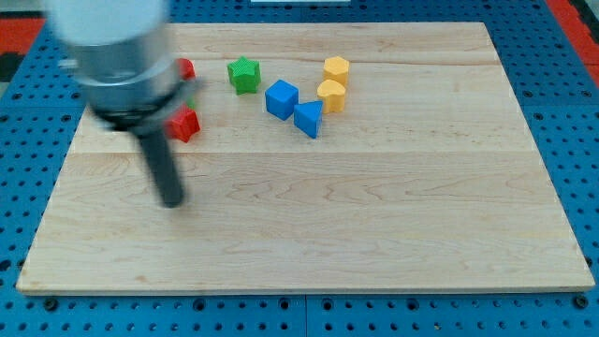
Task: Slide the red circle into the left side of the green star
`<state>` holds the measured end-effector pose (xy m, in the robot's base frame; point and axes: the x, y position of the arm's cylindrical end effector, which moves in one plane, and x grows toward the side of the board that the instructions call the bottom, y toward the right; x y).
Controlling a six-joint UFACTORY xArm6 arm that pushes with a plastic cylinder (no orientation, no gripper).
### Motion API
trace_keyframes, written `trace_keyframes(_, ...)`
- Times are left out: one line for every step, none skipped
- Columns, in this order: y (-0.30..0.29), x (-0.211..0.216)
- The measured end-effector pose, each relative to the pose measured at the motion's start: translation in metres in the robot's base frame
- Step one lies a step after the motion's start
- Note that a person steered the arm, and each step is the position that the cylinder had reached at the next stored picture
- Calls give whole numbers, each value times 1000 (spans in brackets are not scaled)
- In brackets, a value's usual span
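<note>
Blur smears the arm's pale body over the view's top left, and from it the dark rod slants down to my tip point(172, 200), which rests on bare wood of the wooden board point(374, 253), below all the blocks. I carry no pincer, only this rod, so nothing is held. Just above and right of the rod sits a red block point(185, 124), its shape like a star. Higher up, a second red block point(186, 68) peeks from behind the arm; only its edge shows, so I cannot tell whether it is the circle. Apart from it to the right stands the green star point(243, 74). Next come the blue cube point(281, 98) and the blue triangle point(308, 119), just beside each other. Furthest right, two yellow blocks point(336, 69) point(331, 95) stand one above the other, the lower touching the triangle.
</note>
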<state>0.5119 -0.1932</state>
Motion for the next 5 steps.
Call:
trace_keyframes(-110,-4)
trace_keyframes(-112,-7)
trace_keyframes(-111,-41)
trace_keyframes(-96,-118)
trace_keyframes(-79,-178)
